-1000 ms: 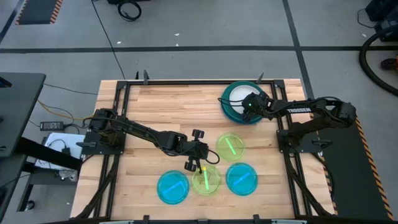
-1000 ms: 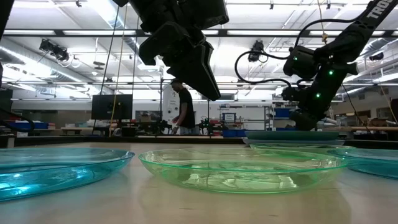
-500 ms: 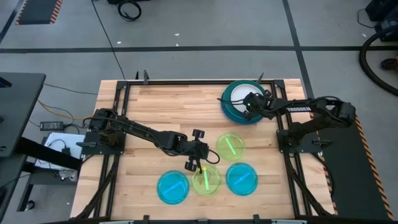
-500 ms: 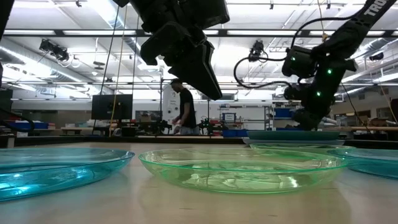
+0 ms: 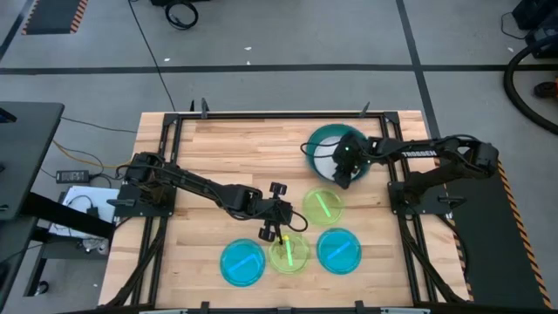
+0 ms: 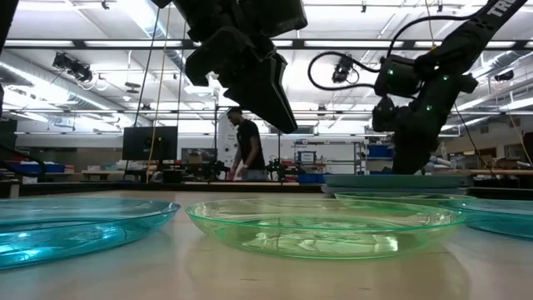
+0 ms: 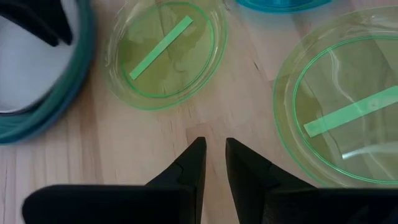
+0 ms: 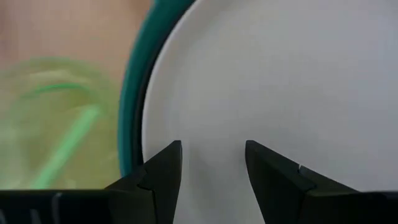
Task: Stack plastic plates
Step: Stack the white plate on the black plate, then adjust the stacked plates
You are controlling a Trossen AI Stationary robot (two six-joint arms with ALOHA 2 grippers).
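Note:
A stack with a teal plate point(image 5: 336, 135) and a white plate point(image 5: 323, 159) on it lies at the far right of the table. Two lime plates point(image 5: 323, 205) point(image 5: 288, 253) and two cyan plates point(image 5: 242, 262) point(image 5: 338, 250) lie flat nearer the front. My right gripper point(image 5: 340, 174) is open over the stack's near edge, its fingers on either side of a patch of the white plate point(image 8: 249, 74). My left gripper point(image 5: 281, 232) is shut and empty, hanging above the wood point(image 7: 186, 118) between the two lime plates point(image 7: 165, 56) point(image 7: 348, 106). My right gripper points down at the white plate's top face point(image 8: 211, 124) with open fingers, next to the teal rim point(image 8: 134, 112). I cannot tell whether the fingertips touch the plate.
A black frame rail point(image 5: 261, 114) runs along the table's far edge, and both arm bases stand at the sides. Bare wood point(image 5: 227, 148) lies at the far left. In the low view a person point(image 6: 248, 146) stands in the room behind the table.
My right gripper has moved from over the stack's middle toward the table's near left, to the stack's near edge. The stack has slid a little the same way, and the white plate now shows at its near left part.

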